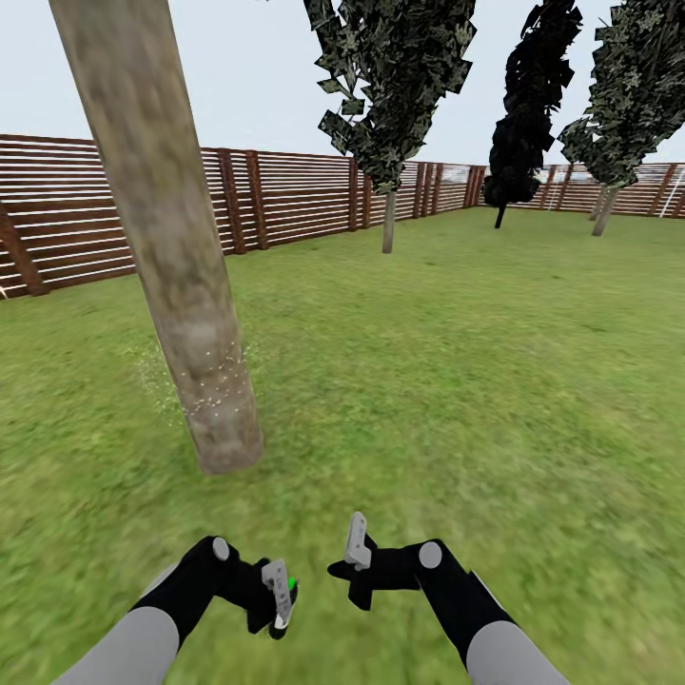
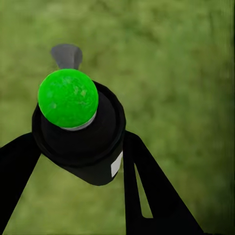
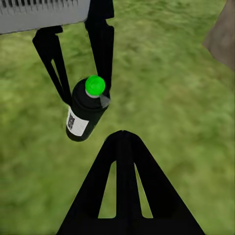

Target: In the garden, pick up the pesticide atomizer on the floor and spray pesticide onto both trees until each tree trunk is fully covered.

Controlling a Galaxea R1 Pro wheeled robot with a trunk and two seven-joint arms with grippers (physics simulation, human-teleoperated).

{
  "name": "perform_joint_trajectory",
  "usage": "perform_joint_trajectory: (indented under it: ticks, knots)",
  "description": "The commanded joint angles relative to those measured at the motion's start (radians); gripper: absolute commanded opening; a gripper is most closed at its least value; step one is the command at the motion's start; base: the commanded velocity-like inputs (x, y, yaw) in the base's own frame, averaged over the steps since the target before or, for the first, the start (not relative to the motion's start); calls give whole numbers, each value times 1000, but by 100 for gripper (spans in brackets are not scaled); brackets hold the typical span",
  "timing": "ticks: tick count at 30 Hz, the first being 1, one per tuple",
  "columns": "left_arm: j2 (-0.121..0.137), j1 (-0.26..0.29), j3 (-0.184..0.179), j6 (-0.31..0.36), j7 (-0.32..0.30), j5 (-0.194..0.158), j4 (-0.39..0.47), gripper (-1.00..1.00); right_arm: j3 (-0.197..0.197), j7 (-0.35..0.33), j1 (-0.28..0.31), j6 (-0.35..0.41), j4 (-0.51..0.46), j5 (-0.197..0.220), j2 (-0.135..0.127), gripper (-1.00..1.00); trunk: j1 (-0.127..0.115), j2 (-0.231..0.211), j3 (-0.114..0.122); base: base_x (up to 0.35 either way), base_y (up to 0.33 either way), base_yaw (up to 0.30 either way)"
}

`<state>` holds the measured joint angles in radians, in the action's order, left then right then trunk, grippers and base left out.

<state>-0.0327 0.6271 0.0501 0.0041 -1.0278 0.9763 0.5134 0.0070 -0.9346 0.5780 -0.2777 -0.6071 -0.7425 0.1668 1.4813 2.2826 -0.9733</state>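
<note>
Two black grippers sit low in the head view, close together above the lawn (image 1: 457, 362). Left gripper (image 1: 282, 599) has its fingers (image 3: 100, 44) clamped on the atomizer (image 2: 81, 132), a small dark bottle whose top glows bright green. In the right wrist view the bottle (image 3: 87, 110) hangs tilted between those fingers, well above the grass. Right gripper (image 1: 354, 557) holds nothing; whether its fingers are apart or together I cannot tell.

Ahead and to the left stands a thick, pale trunk (image 1: 181, 276), with a patch of white specks low down near its base. Most of the trunk above looks bare. A slatted fence (image 1: 285, 195) and thin dark trees (image 1: 395, 86) stand far behind.

Risks, as I judge them: the nozzle appears to point away from the trunk, so spray could land on grass. The tilted bottle could also slip from so narrow a grip.
</note>
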Motion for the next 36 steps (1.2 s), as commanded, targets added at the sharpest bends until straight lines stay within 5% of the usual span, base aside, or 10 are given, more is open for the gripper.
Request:
perform_joint_trajectory:
  ticks: [1, 4, 8, 17, 28, 33, 36]
  knots:
    - [-1, 0, 7, -9, -5, 5, 1, -100, -1, -1, 0, -5, -1, -8, 0, -100, 0, 0, -1, 0, 0, 0]
    - [0, 0, 16, -19, -11, 0, 0, -100, -1, -1, 0, -5, 1, -8, 0, -100, 0, 0, -1, 0, 0, 0]
    - [0, 0, 13, -22, -13, -64, 0, -100, -1, -1, 0, -5, 1, -8, 0, -100, 0, 0, -1, 0, 0, 0]
    - [-6, 0, 15, -15, -15, -120, -4, -100, -1, -1, 0, -6, 1, -8, 0, -100, 0, 0, -1, 0, 0, 0]
    - [-43, 0, 16, -12, -13, -130, -26, -100, -1, -1, 0, -6, 1, -9, 0, -100, 0, 0, -1, 0, 0, 0]
    - [-44, 0, 12, -9, -14, -205, -26, -100, -1, -1, 0, -6, 2, -9, 0, -100, 0, 0, -1, 0, 0, 0]
    - [-43, 0, 10, -9, -15, -212, -26, -100, -1, -1, 0, -6, 3, -9, 0, -100, 0, 0, -1, 0, 0, 0]
